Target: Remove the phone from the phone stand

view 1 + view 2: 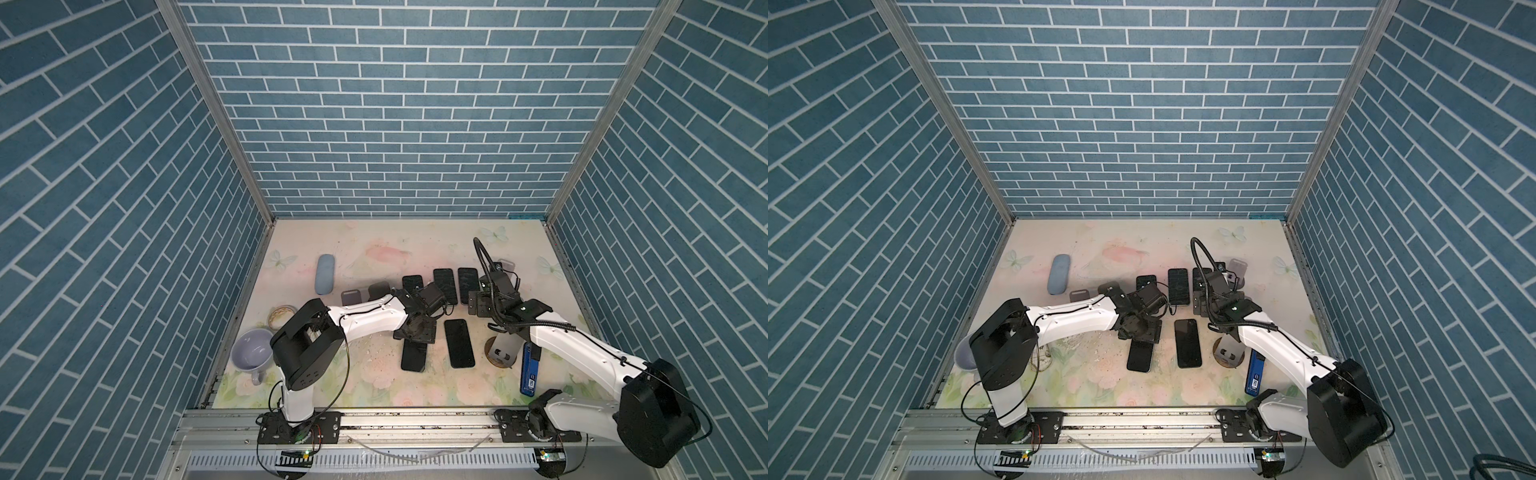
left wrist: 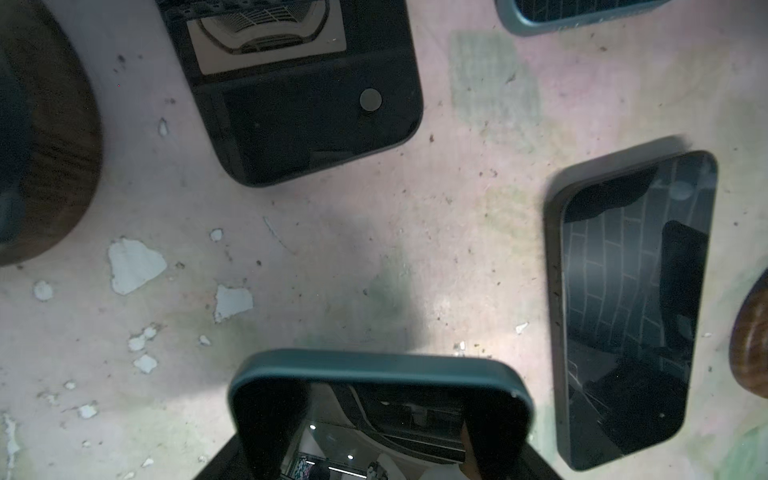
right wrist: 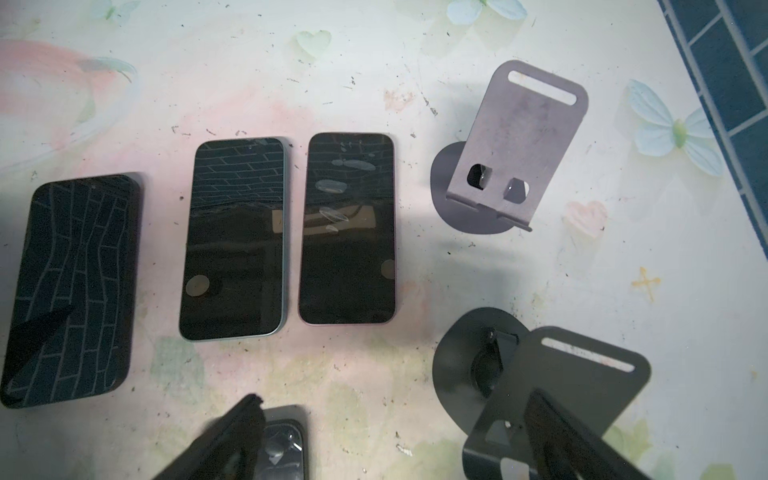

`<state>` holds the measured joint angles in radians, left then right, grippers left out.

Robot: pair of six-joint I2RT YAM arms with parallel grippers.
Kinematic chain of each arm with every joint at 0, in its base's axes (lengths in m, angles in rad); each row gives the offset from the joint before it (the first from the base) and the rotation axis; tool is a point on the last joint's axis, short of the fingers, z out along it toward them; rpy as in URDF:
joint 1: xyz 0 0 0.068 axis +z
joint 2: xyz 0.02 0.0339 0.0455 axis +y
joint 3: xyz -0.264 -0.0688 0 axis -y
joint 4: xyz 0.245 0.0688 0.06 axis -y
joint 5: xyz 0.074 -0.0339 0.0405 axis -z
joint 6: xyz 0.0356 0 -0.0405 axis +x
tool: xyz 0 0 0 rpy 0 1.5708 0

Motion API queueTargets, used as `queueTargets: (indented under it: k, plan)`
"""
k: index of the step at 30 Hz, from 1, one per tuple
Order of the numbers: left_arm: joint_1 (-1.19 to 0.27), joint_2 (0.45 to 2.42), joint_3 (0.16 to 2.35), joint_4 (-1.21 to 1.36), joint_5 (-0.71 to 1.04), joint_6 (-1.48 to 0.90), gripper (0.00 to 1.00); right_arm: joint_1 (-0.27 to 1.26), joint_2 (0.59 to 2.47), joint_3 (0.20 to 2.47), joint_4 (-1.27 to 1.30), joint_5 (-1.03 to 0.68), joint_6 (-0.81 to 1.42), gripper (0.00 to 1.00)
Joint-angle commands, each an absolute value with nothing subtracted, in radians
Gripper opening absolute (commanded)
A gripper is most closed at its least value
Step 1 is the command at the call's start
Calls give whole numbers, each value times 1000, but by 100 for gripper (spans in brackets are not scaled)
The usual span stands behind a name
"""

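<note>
- Holding the phone by its far end, my left gripper has its jaws closed on it. The teal-cased body sticks out back toward me, low over the table.
- From that I judge the phone is already off any stand, so the step in hand is setting it down and letting go. I cannot tell whether its near end touches the table yet.
- I would lower it slowly, face up as it is. The near edge should meet the surface first and the rest lie flat before I release, so it neither drops nor slaps down.
- A second phone lies just beside it on the right, apart from mine. I would come straight down and not swing sideways, so the two cases do not knock.
- On release I would open only as far as needed, then draw the gripper up and back along its own line, so the fingers do not drag the case askew.
- My right gripper is spread wide and holds nothing. In its wrist view one finger crosses in front of the back plate of the black stand, which is empty. I cannot tell whether they touch, and I would hold that arm steady, out of the left arm's way.
- Farther out, a grey stand is empty and three phones lie flat in a row, well clear of the spot I am aiming for.
</note>
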<state>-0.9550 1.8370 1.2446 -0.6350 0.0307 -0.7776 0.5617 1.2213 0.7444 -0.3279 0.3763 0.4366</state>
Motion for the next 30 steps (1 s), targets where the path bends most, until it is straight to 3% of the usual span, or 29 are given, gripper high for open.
queueTargets:
  k: [1,22,30]
  plan:
    - [-960,1850,1243,-668,23,-767,56,558,1187,718,-311,365,439,99]
    - [-960,1966,1287,-773,-60,-694,61,559,1202,719,-314,366,440,98]
    - [-959,1962,1287,-775,-75,-683,71,558,1206,718,-312,364,445,99]
